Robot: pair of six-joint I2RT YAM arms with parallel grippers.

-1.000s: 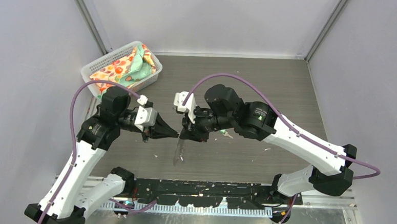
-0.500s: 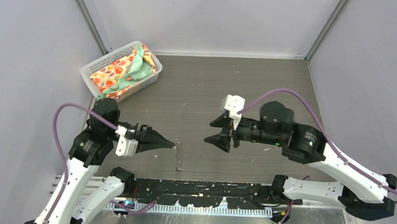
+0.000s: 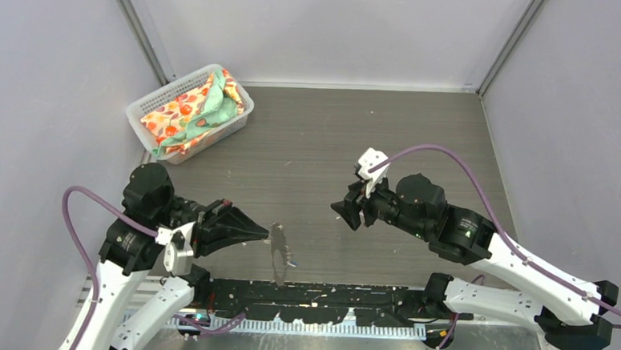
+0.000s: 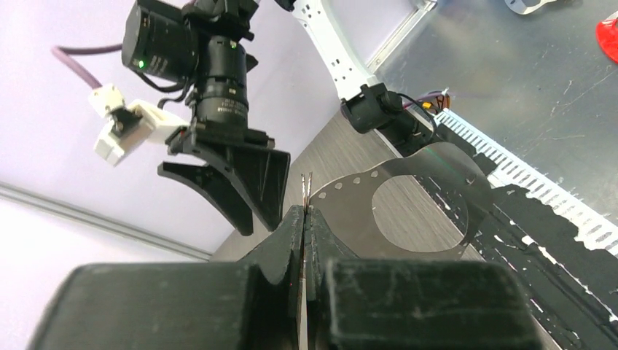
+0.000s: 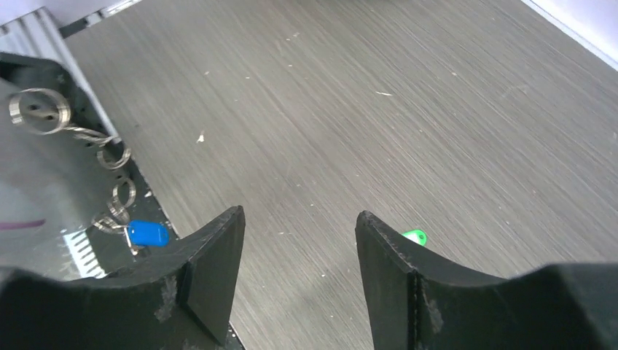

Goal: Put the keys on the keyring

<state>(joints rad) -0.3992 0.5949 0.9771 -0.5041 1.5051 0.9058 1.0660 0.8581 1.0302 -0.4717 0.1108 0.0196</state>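
My left gripper (image 3: pixel 265 234) (image 4: pixel 307 212) is shut on the top edge of the keyring (image 3: pixel 277 252) (image 4: pixel 408 191), a thin grey metal loop hanging over the table's near edge. The blue-tagged key (image 3: pixel 291 262) (image 5: pixel 148 233) dangles at its lower end, seemingly joined to it by small wire rings (image 5: pixel 116 155). My right gripper (image 3: pixel 344 213) (image 5: pixel 299 215) stands open and empty to the right of the ring, facing it across a gap. The green-tagged key (image 5: pixel 414 236) lies on the table just behind the right finger; in the top view it is hidden.
A white mesh basket (image 3: pixel 146 102) full of coloured cloths stands at the back left. A black strip (image 3: pixel 325 296) and a metal ledge run along the near edge under the ring. Grey walls close in the table on three sides.
The right gripper opened and drew back to the right, away from the ring. The left arm pulled toward the near edge with the keyring; the blue key now dangles from it.
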